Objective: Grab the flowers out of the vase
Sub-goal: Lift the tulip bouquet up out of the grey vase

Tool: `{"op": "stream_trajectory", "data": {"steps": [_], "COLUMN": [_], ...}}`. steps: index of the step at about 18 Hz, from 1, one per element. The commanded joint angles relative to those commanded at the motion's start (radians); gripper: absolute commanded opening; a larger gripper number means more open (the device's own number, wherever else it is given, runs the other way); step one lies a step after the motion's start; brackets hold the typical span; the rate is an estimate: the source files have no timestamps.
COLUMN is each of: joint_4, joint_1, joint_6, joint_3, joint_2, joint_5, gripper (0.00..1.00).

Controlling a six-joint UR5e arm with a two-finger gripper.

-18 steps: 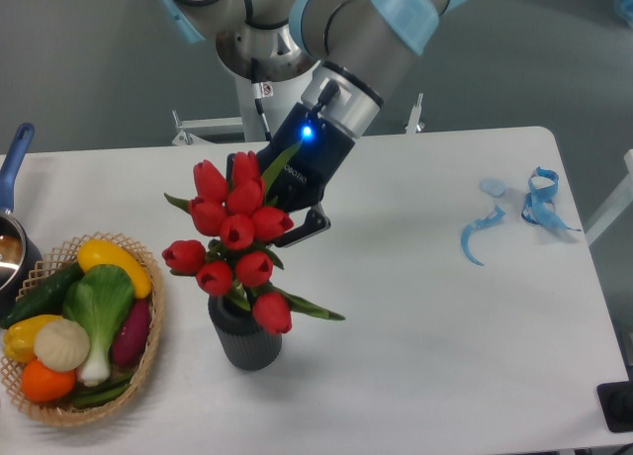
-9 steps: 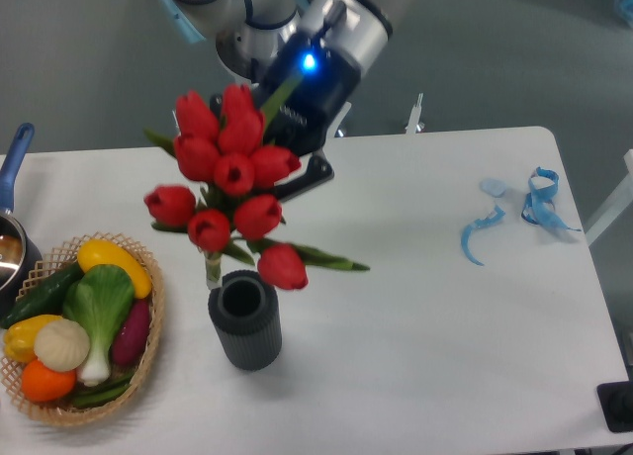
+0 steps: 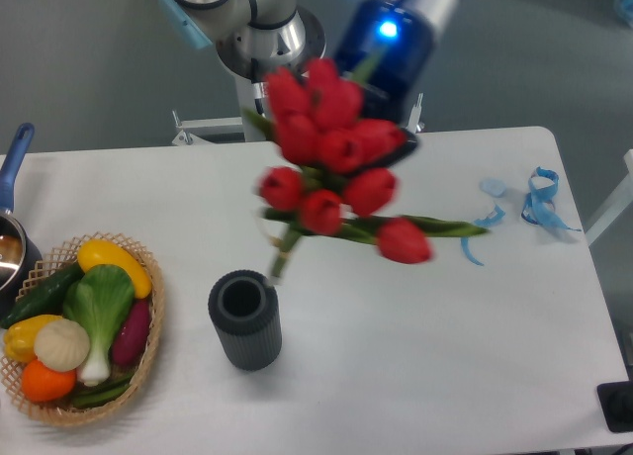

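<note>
The flowers (image 3: 336, 163), a bunch of red tulip buds with green leaves and stems, hang in the air above the table, blurred by motion. Their stem ends (image 3: 281, 262) are clear of the vase, just up and right of its mouth. The vase (image 3: 244, 319), a dark grey ribbed cylinder, stands upright and empty on the white table. My gripper (image 3: 381, 138) sits behind the buds, its body lit blue; its fingers are mostly hidden by the bunch, which it carries.
A wicker basket (image 3: 148, 351) with colourful vegetables stands at the left front. A pot with a blue handle (image 3: 14, 158) is at the left edge. Blue ribbon scraps (image 3: 534, 203) lie at the right back of the table (image 3: 415, 356).
The gripper has lifted the flowers out of the vase and moved them up and to the right. The vase now stands empty and has not moved.
</note>
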Motion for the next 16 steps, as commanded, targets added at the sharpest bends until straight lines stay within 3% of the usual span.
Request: {"op": "stream_trajectory", "data": {"steps": [4,8,16], "joint_4": [0.0,0.003,0.002], "joint_1": [0.035,0.072,0.085], "joint_6": [0.067,0.152,0.158], "joint_3": [-0.009,-0.075,-0.08], "joint_2": [-0.023,-0.021,-0.02], "joint_5": [0.002,0.002,0.002], "gripper": [0.22,0.22,0.22]}}
